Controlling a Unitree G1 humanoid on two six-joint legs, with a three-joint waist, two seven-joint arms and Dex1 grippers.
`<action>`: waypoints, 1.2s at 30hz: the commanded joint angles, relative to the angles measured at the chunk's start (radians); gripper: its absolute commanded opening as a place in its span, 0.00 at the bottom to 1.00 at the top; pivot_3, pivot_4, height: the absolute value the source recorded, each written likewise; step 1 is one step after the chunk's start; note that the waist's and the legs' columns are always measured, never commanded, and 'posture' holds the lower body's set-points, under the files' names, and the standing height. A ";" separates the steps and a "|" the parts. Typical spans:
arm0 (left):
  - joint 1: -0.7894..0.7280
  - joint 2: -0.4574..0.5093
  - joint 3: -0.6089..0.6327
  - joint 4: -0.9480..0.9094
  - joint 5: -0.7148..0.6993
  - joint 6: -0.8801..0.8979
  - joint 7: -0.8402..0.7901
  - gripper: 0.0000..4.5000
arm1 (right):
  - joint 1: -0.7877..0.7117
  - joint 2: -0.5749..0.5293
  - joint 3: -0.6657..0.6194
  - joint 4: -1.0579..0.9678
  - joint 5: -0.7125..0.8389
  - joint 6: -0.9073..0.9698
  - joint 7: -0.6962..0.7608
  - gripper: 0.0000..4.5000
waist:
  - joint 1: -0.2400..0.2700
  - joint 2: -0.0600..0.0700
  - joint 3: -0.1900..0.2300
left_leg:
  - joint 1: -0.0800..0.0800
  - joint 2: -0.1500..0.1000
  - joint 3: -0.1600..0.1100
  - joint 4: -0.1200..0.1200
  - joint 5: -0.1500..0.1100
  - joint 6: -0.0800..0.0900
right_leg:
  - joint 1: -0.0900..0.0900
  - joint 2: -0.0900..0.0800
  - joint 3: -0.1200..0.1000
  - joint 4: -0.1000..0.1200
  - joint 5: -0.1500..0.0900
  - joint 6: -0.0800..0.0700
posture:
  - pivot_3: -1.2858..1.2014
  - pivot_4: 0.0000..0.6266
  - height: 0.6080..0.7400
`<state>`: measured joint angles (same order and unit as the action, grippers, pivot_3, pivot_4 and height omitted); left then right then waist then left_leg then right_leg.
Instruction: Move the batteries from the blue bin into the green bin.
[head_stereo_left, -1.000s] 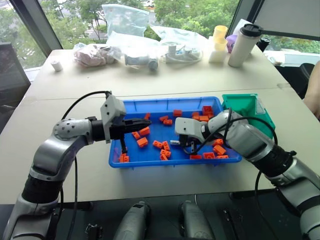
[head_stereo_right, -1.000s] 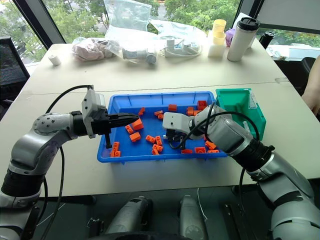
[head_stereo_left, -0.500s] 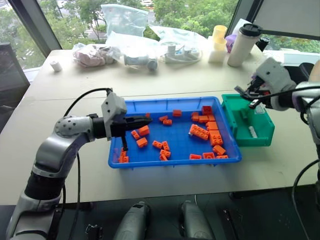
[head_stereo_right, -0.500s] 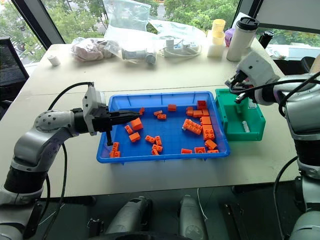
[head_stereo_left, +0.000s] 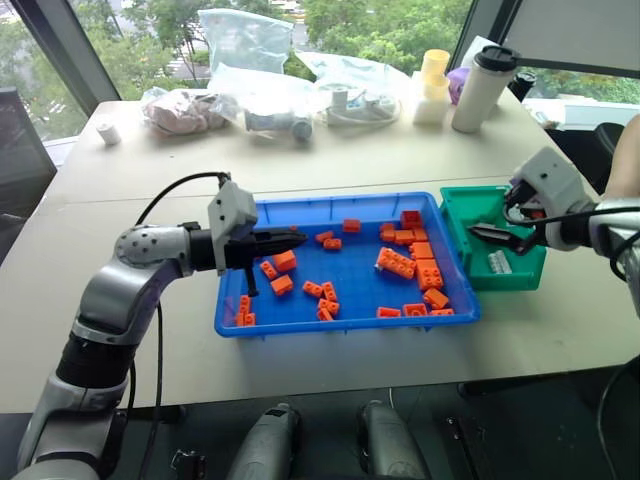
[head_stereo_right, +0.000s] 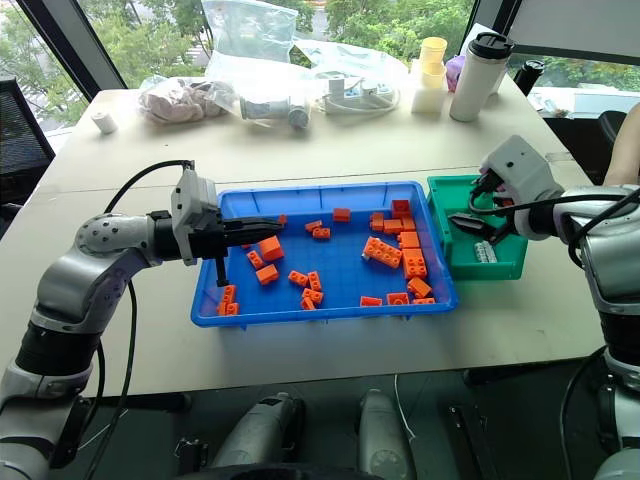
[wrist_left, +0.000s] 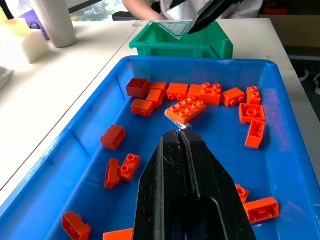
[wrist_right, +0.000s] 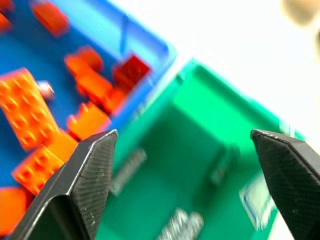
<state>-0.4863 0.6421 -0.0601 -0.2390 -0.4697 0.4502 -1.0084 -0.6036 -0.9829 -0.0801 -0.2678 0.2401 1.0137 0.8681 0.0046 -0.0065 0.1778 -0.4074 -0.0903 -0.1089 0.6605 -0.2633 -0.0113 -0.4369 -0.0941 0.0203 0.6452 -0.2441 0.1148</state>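
The blue bin (head_stereo_left: 345, 324) sits mid-table, scattered with orange bricks (head_stereo_left: 420, 260). Touching its right side is the smaller green bin (head_stereo_left: 512, 280), with silvery-grey batteries (head_stereo_left: 497, 262) lying on its floor. My right gripper (head_stereo_left: 490, 215) hovers open over the green bin with nothing between its fingers; the right wrist view looks down between them at the batteries (wrist_right: 180, 225). My left gripper (head_stereo_left: 298, 238) is shut and empty, pointing level over the blue bin's left part. In the left wrist view a small silvery end (wrist_left: 179, 125) peeks out beside the big orange brick (wrist_left: 186, 109).
Along the table's far edge lie clear plastic bags (head_stereo_left: 255, 95), a white tumbler (head_stereo_left: 478, 90), stacked yellow cups (head_stereo_left: 434, 85) and a small white roll (head_stereo_left: 109, 131). A person's arm (head_stereo_left: 626, 150) shows at the right edge. A black cable (head_stereo_left: 170, 195) loops above my left arm.
My right gripper rose out of the blue bin, swung right over the green bin and opened. More silvery batteries lie in the green bin. My left gripper stayed put.
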 joint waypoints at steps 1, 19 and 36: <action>-0.017 0.002 0.013 -0.017 -0.005 -0.008 -0.004 0.00 | -0.035 0.056 0.081 -0.080 0.075 0.024 0.036 0.99 | 0.001 0.000 0.000 | 0.000 0.000 0.000 0.000 0.000 0.000 | 0.000 0.000 0.000 0.000 0.000 0.000 | 0.52 0.24 1.00; 0.010 0.023 0.041 -0.071 -0.016 0.027 0.028 0.00 | -0.060 0.157 0.426 0.186 -0.082 -0.186 0.096 0.80 | 0.006 0.000 0.000 | 0.000 -0.001 0.000 0.001 0.000 0.000 | 0.000 0.000 0.000 0.000 0.000 0.000 | 0.52 0.24 1.00; -0.009 0.024 0.043 -0.064 -0.016 0.032 0.026 0.00 | -0.214 0.374 0.537 -0.004 -0.033 -0.103 0.100 0.25 | 0.001 -0.001 0.000 | 0.000 -0.001 -0.001 0.001 0.000 0.000 | 0.000 0.000 0.000 0.000 0.000 0.000 | 0.52 0.24 1.00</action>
<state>-0.4752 0.6640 -0.0428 -0.2911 -0.4713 0.4927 -0.9809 -0.7895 -0.6371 0.4285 -0.2820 0.2268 0.9417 0.9804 0.0051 -0.0070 0.1775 -0.4077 -0.0913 -0.1099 0.6615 -0.2632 -0.0116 -0.4368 -0.0940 0.0198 0.6455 -0.2440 0.1148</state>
